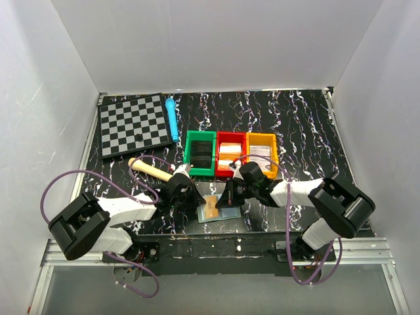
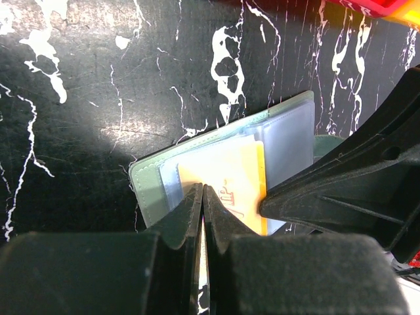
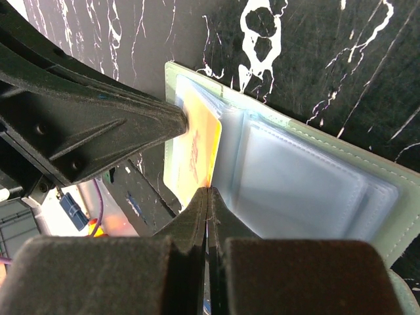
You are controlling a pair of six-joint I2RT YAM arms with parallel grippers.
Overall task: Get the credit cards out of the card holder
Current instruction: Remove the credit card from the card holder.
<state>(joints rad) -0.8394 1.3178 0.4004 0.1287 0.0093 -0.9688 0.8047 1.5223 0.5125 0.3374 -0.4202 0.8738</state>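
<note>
Card holder (image 1: 214, 210) lies open and flat on the black marbled table (image 1: 302, 125), near the front edge, between the two grippers and just in front of the row of bins. Its grey-green rim frames pale clear sleeves. An orange card (image 2: 230, 174) sits in one sleeve, with the long edge on the spine side exposed.

Left gripper (image 2: 202, 190): fingers pressed together, tips on the card's near corner. Cannot tell whether the card edge is nipped between them.

Right gripper (image 3: 209, 192): fingers also pressed together, tips at the line where the orange card meets the neighbouring sleeve. Again, a pinch is not resolvable.

In each wrist view the other arm's black finger touches the card's opposite edge, so the two grippers crowd the holder from both sides.

Behind the holder, the green bin (image 1: 200, 154), red bin (image 1: 230, 152) and orange bin (image 1: 262, 152) stand side by side, touching. A wooden stick (image 1: 151, 170) lies near the left arm. The chessboard (image 1: 131, 125) and a blue toy microphone lie far left. Bare marble shows right of the bins.
</note>
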